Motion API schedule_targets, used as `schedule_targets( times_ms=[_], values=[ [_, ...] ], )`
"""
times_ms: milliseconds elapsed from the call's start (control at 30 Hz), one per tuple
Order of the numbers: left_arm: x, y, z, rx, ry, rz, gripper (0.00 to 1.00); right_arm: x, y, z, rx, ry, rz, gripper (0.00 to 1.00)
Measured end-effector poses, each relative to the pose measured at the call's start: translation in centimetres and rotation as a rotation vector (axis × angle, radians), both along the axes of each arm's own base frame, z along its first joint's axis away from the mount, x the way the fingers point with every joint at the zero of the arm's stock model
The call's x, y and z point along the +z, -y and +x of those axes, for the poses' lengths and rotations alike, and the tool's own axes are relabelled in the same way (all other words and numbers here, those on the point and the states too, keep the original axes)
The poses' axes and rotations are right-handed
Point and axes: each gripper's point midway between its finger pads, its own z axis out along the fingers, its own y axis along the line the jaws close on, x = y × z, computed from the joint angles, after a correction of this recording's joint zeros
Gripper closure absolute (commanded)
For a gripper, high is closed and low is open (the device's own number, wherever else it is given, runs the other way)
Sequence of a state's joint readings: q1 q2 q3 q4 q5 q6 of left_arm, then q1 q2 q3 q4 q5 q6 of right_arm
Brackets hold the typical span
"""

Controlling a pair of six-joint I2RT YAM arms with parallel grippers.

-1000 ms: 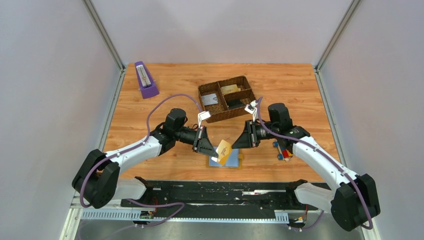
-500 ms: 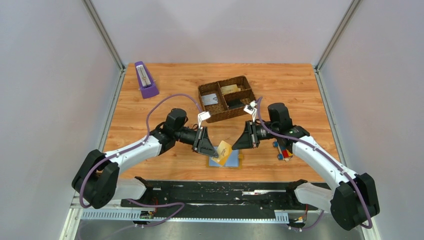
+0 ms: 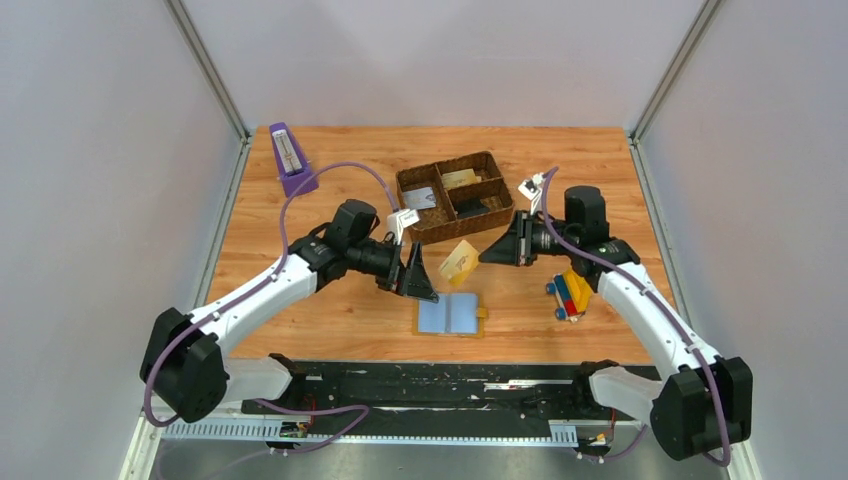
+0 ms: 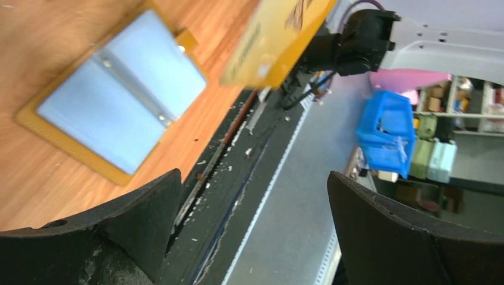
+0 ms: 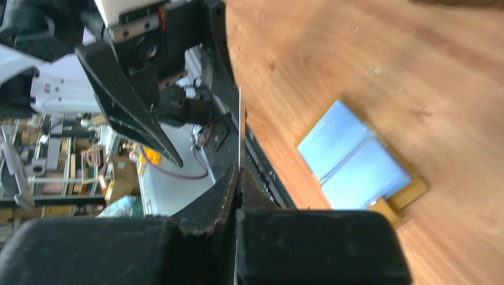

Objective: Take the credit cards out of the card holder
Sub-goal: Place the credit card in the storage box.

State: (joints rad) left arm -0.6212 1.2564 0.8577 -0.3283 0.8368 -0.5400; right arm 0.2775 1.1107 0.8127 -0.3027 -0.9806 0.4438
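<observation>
The card holder (image 3: 448, 313) lies open on the table, blue-grey pockets up, mustard rim showing; it also shows in the left wrist view (image 4: 119, 101) and the right wrist view (image 5: 353, 160). A yellow credit card (image 3: 460, 262) hangs in the air above and behind it, pinched at its right end by my right gripper (image 3: 486, 257). The right wrist view shows that card edge-on (image 5: 240, 127) between the shut jaws of the right gripper (image 5: 239, 172). My left gripper (image 3: 421, 281) stands wide open and empty, just left of the holder (image 4: 254, 178); the card (image 4: 276, 38) floats beyond it.
A brown woven compartment tray (image 3: 412, 181) with a few items sits behind the card. A purple metronome (image 3: 290, 160) stands at the back left. A coloured toy block (image 3: 570, 293) lies under the right forearm. The table's near edge runs just below the holder.
My left gripper opened, let go of the card and shifted slightly toward the back. The right gripper carried the card up and back, away from the holder.
</observation>
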Motion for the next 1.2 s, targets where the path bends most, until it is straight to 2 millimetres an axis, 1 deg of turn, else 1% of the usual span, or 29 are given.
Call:
schedule_targets(
  times_ms=[33,167,300,533,600,667,700,867,1000,1100,1200],
  values=[
    [0.0,-0.2,0.2,0.01,0.015,0.02,0.0,0.2,0.2,0.7,-0.02,0.008,-0.003,1.0],
    [0.0,-1.4,1.2,0.069,0.077,0.117,0.0,1.4,1.3,4.7,-0.128,0.042,-0.03,1.0],
    [-0.2,-3.2,1.9,0.125,0.141,0.218,0.0,1.7,2.5,10.2,-0.261,0.059,-0.087,1.0],
    [-1.1,-6.2,2.6,0.184,0.226,0.371,0.0,0.2,4.2,20.1,-0.455,0.07,-0.194,1.0],
    [-1.1,-6.8,2.6,0.198,0.243,0.393,0.0,-0.4,4.4,22.2,-0.488,0.075,-0.213,1.0],
    [-0.9,-7.3,2.7,0.217,0.265,0.411,0.0,-0.8,4.5,24.8,-0.521,0.09,-0.226,1.0],
    [-0.9,-7.5,2.8,0.222,0.274,0.415,0.0,-1.1,4.5,25.8,-0.531,0.096,-0.23,1.0],
    [-0.5,-8.5,3.1,0.258,0.318,0.445,0.0,-2.6,4.3,29.7,-0.561,0.108,-0.23,1.0],
    [-0.5,-8.9,3.3,0.274,0.332,0.46,0.0,-3.9,3.7,31.8,-0.565,0.09,-0.21,1.0],
    [-0.4,-9.2,3.5,0.285,0.34,0.471,0.0,-5.1,3.3,32.8,-0.564,0.065,-0.194,1.0],
    [-0.5,-9.4,3.6,0.293,0.344,0.481,0.0,-6.6,2.9,33.2,-0.554,0.03,-0.186,1.0]
  ],
)
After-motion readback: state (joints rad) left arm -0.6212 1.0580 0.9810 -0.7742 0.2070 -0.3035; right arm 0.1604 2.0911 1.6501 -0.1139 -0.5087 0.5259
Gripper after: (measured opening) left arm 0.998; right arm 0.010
